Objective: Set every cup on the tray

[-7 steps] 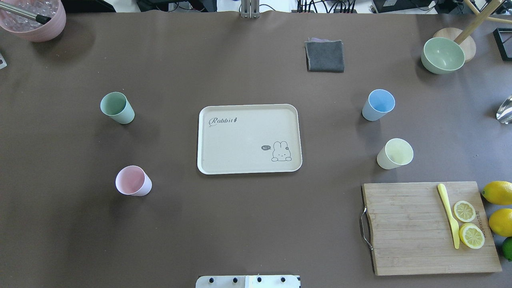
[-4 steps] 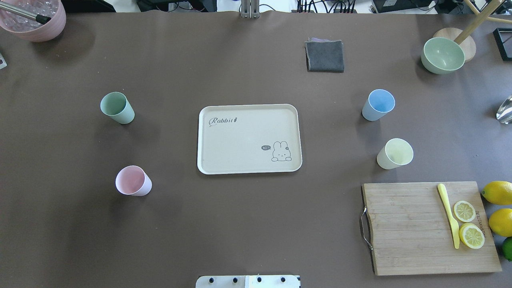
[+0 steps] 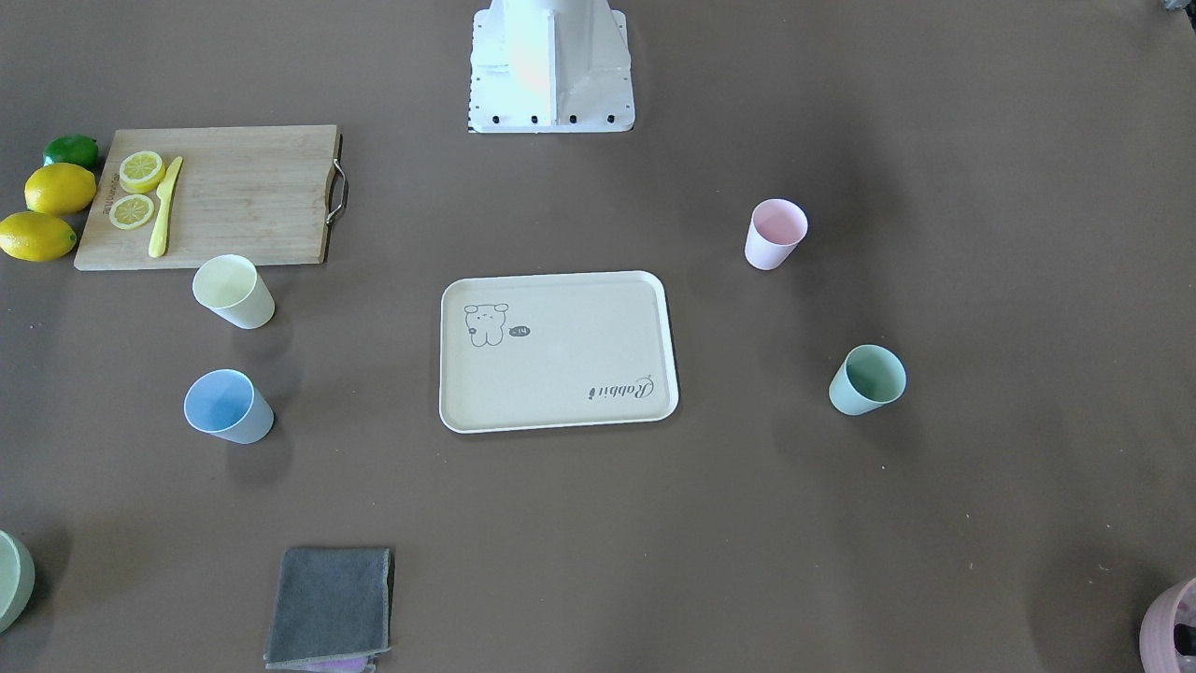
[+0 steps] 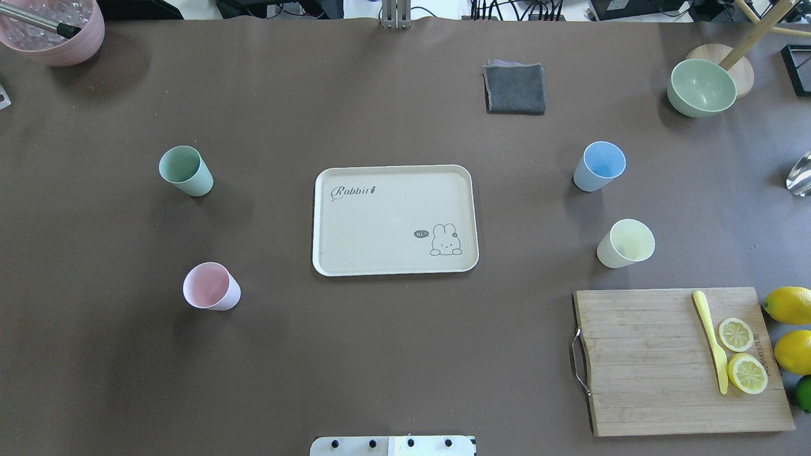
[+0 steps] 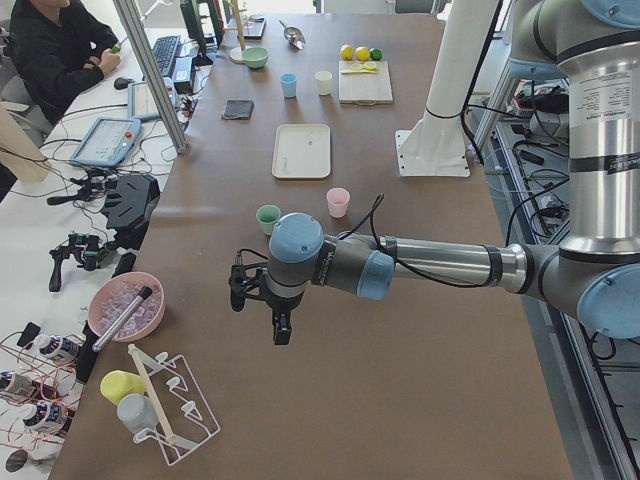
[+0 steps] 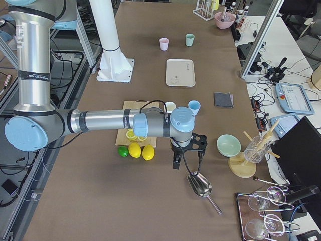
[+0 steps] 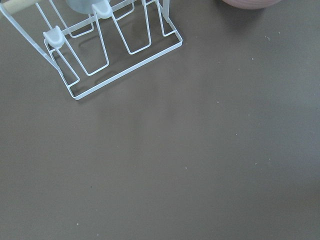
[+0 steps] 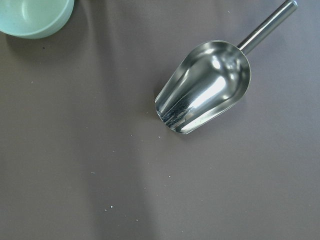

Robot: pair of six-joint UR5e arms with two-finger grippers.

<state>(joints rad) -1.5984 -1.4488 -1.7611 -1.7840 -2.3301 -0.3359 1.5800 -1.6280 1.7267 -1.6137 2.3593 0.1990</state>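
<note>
The cream tray (image 4: 380, 221) with the rabbit drawing lies at the table's middle, with nothing on it. The mint green cup (image 4: 184, 170) and the pale pink cup (image 4: 210, 286) stand upright to its left. The light blue cup (image 4: 599, 164) and the pale yellow cup (image 4: 626, 243) stand to its right. My left gripper (image 5: 258, 312) hovers over bare table far left of the cups. My right gripper (image 6: 187, 160) hovers far right, above a metal scoop. Both show only in the side views, and both are wide open.
A wooden cutting board (image 4: 640, 354) with lemon slices and a yellow knife lies front right, lemons beside it. A grey cloth (image 4: 514, 88) and a green bowl (image 4: 701, 87) sit at the back right, a mauve pot (image 4: 54, 31) back left. A metal scoop (image 8: 205, 87) and a wire rack (image 7: 105, 45) lie under the wrists.
</note>
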